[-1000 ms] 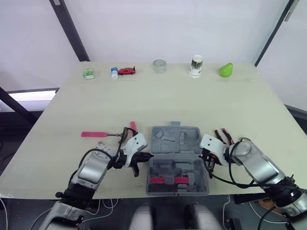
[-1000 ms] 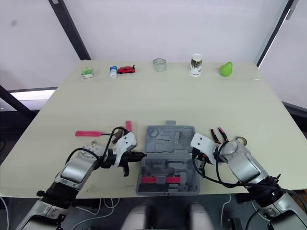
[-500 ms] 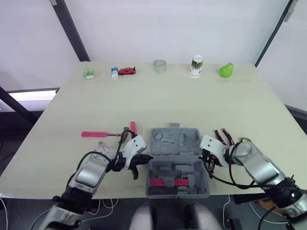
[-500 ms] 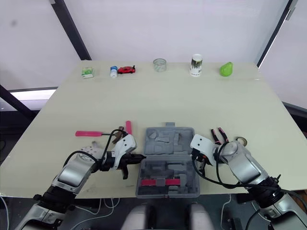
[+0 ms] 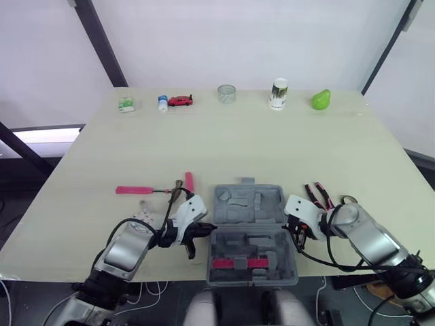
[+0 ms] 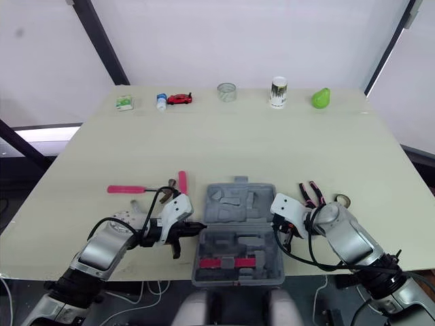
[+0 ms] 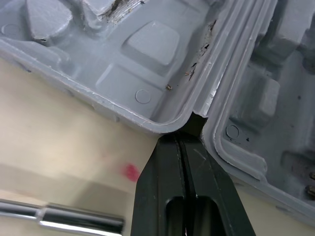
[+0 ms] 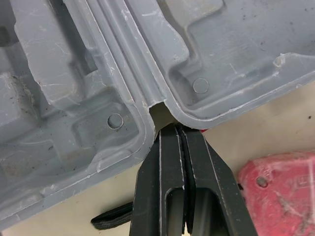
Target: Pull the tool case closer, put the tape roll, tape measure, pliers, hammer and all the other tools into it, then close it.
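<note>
You have a grey case with a red strip inside, on a pale beige table. The pliers have red-and-black handles, and the long tool has a pink handle. At the back you see a green pear, a red car, a white cup with dark markings, a white bottle with a blue cap, and a green-and-white packet.

The grey tool case lies open and flat at the near edge of the counter, both halves showing moulded recesses. A red strip sits in the near half. To its left lies a pink-handled tool with a metal shaft, and a short pink piece near the case's far left corner. Pliers with red and black handles lie just right of the case, the tape roll beside them
</note>
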